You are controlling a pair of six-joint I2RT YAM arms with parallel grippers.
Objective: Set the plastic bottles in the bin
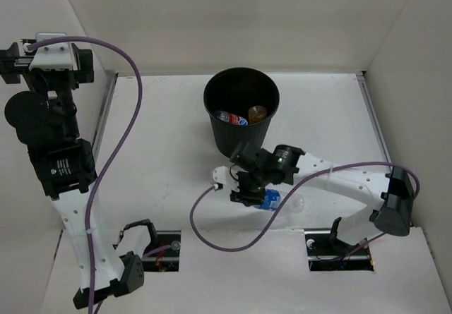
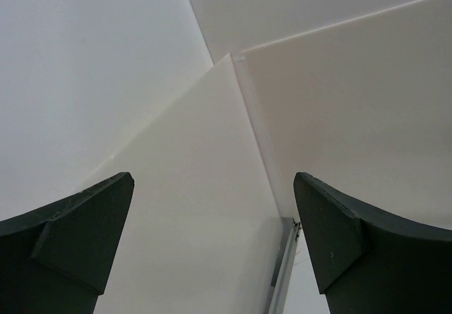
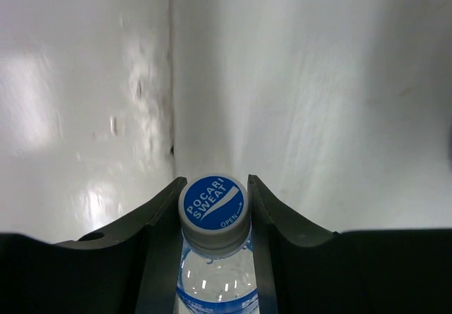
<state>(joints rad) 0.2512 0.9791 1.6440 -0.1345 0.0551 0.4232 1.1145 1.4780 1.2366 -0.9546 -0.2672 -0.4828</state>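
Bin [image 1: 224, 139]: black bucket, upright on the white table [image 1: 162, 152].
Inside the bin: red-label bottle [image 1: 232, 118] and orange bottle [image 1: 256, 111] lie side by side at the bottom.
Blue-label bottle [image 3: 212, 279]: outside the bin, just off its near side, lying roughly level. It hangs above the table.
Right gripper [image 3: 213, 190]: narrowed onto the blue-label bottle, one finger touching each side of its blue cap [image 3: 212, 202], the body running back under the wrist.
Left gripper [image 2: 213, 180]: raised well left of the bin, fingers spread wide around bare air, facing a wall corner.
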